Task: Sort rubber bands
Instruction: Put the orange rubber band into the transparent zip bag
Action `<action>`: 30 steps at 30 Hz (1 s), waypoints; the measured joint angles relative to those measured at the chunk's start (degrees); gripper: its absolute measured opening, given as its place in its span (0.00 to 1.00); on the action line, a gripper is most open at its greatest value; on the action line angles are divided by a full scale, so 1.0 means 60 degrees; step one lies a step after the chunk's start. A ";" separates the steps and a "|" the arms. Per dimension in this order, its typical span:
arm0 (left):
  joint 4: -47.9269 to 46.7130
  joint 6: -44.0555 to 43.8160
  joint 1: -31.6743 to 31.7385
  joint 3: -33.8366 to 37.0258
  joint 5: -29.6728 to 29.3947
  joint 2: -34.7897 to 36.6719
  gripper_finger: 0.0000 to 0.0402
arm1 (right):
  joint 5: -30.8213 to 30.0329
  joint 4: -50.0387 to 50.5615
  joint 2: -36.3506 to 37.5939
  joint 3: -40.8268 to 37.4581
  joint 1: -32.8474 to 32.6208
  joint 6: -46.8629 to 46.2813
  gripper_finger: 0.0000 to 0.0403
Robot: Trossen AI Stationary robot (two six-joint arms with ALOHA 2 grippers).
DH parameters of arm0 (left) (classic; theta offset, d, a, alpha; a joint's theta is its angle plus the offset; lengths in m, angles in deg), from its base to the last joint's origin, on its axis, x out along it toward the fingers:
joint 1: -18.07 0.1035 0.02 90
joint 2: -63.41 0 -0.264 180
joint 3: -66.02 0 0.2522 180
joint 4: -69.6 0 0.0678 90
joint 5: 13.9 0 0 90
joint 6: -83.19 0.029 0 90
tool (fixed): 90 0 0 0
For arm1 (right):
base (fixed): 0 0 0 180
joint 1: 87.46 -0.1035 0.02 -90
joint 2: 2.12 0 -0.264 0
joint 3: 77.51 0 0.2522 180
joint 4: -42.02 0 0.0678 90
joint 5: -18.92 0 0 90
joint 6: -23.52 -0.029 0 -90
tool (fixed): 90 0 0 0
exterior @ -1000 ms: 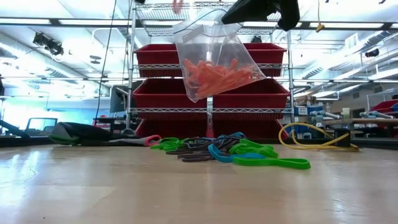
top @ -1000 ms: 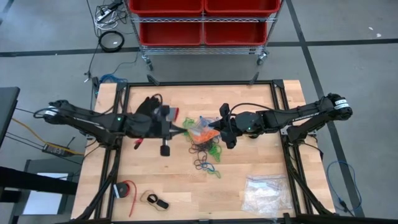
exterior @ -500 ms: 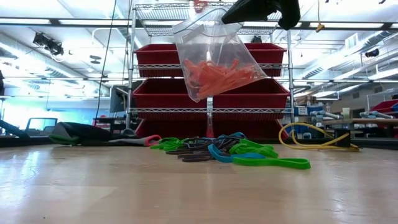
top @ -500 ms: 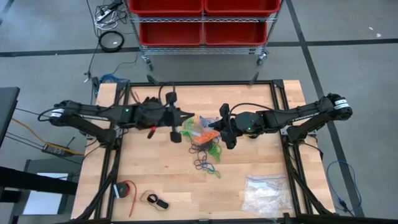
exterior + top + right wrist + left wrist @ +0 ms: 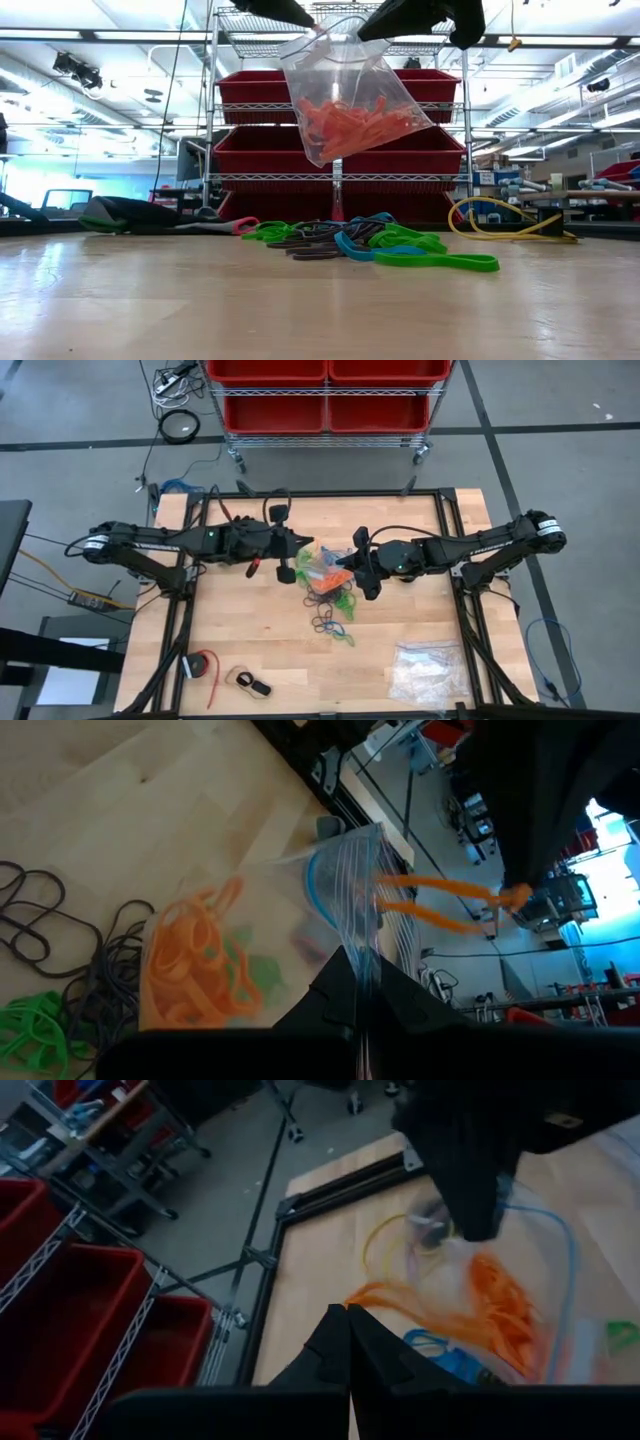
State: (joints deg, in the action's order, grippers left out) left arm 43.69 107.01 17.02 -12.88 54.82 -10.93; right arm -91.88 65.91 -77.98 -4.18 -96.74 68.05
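The right tool (image 5: pixel 345 561) is pinching the rim of a clear plastic bag (image 5: pixel 345 95), fingers clamped tight on it, and the bag is hanging in the air above the middle of the table (image 5: pixel 400 630). Inside the bag, a bunch of orange rubber bands (image 5: pixel 350 122) is sagging toward its lower corner. The left tool (image 5: pixel 306 546) is reaching in from the other side, fingers pressed together, its tip sitting right at the bag's open mouth; whether it is gripping anything there, I cannot tell. In the right wrist view two orange bands (image 5: pixel 440 900) are stretching out of the bag's mouth toward the left arm. Below the bag, a loose pile of rubber bands (image 5: pixel 332 600) in green, blue and black is lying on the table's middle, trailing toward the near edge. Some empty clear bags are resting near the table's near right corner. Behind the table, a rack of red bins (image 5: pixel 330 150) is standing.
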 joint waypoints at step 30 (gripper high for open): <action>-0.1035 -0.1053 -0.0165 0.0004 0.1728 -0.0208 0.47 | 0.0000 0.0054 0.0000 0.0000 -0.0004 -0.0140 0.00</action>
State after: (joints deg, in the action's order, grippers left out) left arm 37.48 100.69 16.03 -12.86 65.19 -12.18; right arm -91.88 66.23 -77.98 -4.18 -96.76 67.21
